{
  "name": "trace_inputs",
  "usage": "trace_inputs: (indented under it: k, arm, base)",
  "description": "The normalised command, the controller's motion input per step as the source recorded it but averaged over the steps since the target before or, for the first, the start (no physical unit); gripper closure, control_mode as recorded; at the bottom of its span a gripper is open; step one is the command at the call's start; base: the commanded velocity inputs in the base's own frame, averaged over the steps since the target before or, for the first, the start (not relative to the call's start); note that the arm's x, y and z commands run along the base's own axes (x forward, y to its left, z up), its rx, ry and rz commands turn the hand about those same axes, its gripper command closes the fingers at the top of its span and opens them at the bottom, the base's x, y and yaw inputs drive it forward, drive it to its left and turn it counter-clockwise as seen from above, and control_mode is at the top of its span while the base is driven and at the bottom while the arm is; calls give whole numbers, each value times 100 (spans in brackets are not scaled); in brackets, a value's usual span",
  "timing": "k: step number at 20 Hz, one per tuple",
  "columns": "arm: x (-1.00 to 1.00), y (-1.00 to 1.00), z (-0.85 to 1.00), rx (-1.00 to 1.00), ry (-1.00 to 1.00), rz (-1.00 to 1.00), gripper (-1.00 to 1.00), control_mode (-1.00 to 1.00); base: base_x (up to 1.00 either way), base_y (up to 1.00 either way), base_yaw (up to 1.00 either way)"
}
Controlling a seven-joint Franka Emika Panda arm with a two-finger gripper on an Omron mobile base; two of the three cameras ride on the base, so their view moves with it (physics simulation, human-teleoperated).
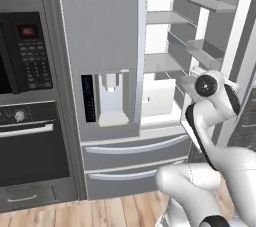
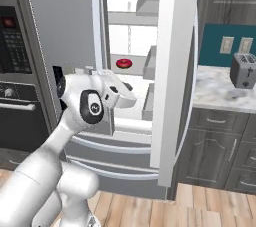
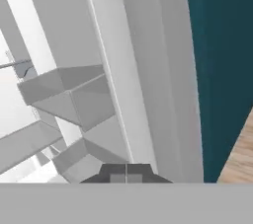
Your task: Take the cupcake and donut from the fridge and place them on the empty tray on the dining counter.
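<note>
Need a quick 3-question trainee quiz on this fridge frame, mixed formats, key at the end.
1. True or false: the right door of the fridge stands open.
2. Multiple choice: in the right base view, the donut lies
A) on a white shelf inside the fridge
B) on the wooden floor
C) on the marble counter beside the toaster
3. Fill in: in the hand view, the gripper has its fingertips ____ (together / apart).

Key: 1 true; 2 A; 3 together, with nothing seen between them.
</note>
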Motion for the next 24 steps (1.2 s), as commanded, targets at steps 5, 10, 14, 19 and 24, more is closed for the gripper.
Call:
trace_inputs:
  k: [5,10,14,19,24]
  arm:
    - [-71,95,43,1,24,47,100,-100]
    - [-2,100,0,-4,-4,47,100,-100]
    - [-2,98,0,-14,-45,17,100,-100]
    - [13,77,-10,-3,-35,3,100,-100]
    - [72,38,-21,-6,-4,-2,100,-100]
  base:
    - [0,0,0]
    - [0,0,0]
    - [0,0,0]
    - [0,0,0]
    - [0,0,0]
